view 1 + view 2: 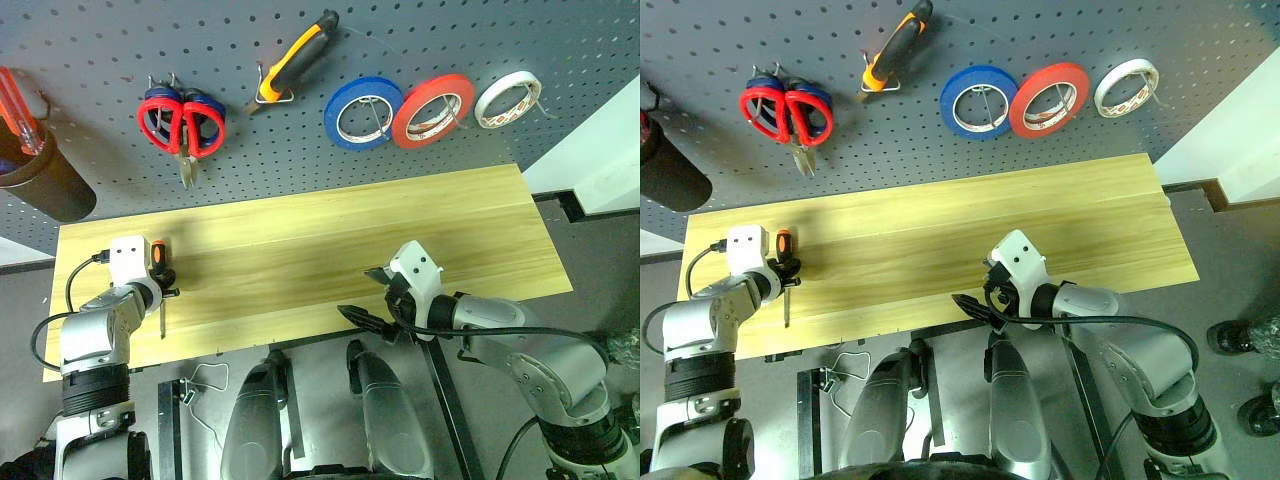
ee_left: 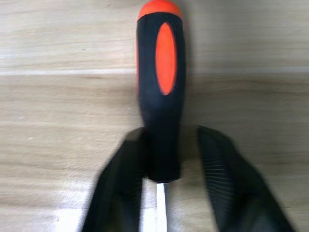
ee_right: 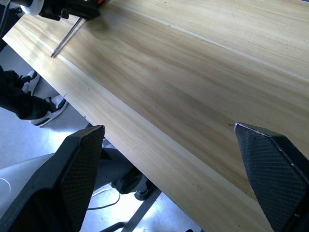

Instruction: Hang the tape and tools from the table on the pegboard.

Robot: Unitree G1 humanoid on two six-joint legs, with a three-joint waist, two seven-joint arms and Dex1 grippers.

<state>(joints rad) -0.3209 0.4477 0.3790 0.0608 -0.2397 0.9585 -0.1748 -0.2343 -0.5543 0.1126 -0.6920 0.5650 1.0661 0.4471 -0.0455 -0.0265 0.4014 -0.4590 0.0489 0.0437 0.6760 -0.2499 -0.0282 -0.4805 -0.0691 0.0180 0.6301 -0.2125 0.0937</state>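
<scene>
Now grasping last tool: left pincer [image 1: 160,283] closing on screwdriver [image 1: 158,262] at bench [image 1: 330,250] 9 o'clock; right pincer [image 1: 368,296] wide, empty. Next, judged: lift to pegboard [image 1: 90,110] hook.

Light wood table [image 1: 400,230], small screwdriver [image 1: 160,270] near its left end

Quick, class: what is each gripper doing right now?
Left gripper: closing on the screwdriver.
Right gripper: open, holding nothing.
</scene>
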